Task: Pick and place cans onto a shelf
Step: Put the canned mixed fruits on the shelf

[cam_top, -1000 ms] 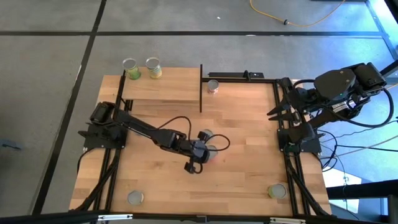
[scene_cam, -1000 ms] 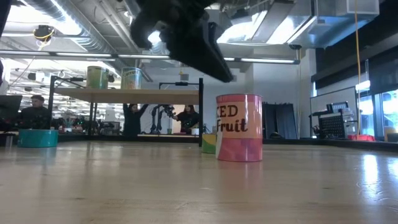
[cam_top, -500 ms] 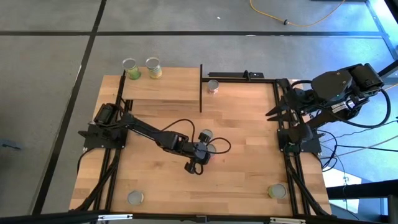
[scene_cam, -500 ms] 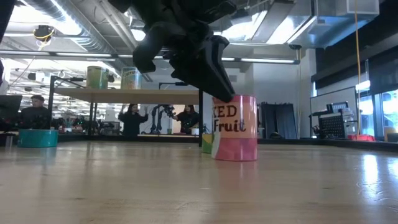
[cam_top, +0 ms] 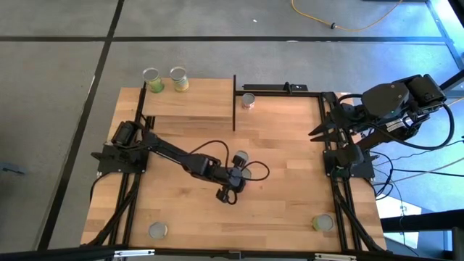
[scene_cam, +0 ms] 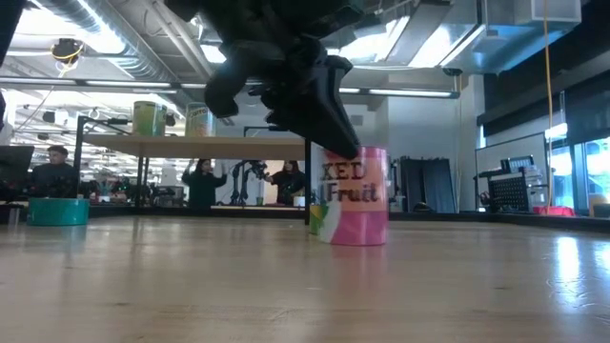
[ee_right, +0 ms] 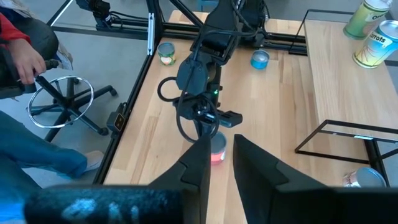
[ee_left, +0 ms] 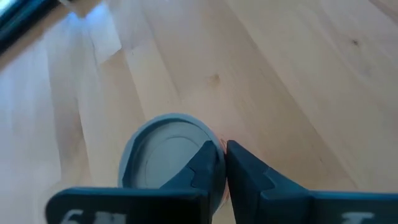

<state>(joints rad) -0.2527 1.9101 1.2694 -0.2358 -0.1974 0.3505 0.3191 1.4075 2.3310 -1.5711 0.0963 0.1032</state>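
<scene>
A pink can [scene_cam: 355, 195], labelled "Fruit", stands on its base at the table's middle; its silvery top [ee_left: 163, 154] shows in the left wrist view. My left gripper [cam_top: 236, 179] is down at its top edge with the fingers shut [ee_left: 222, 163]. A second can [cam_top: 240, 157] stands just behind. Two cans [cam_top: 151, 78] [cam_top: 178, 77] stand on the light-wood shelf [cam_top: 196, 105] at the far left. My right gripper [cam_top: 317, 130] is open and empty, raised over the table's right edge [ee_right: 222, 152]. My left gripper comes at the pink can slanting down from the table's left. Its shut fingertips [scene_cam: 345, 145] meet the can's top rim [ee_left: 214, 138], one finger over the lid's edge, the other outside the wall. I cannot tell whether the rim is pinched. The can stands on the table.
Another can [cam_top: 249, 100] stands by the shelf's black upright panel [cam_top: 234, 101]. A flat teal can [cam_top: 158, 230] sits by my left arm's base and a yellow-green can [cam_top: 322, 222] near the front right. A person sits beyond the table [ee_right: 25, 56].
My left gripper has come down from above the pink can to its top rim. The can has slid a little toward the table's left, still standing on its base.
</scene>
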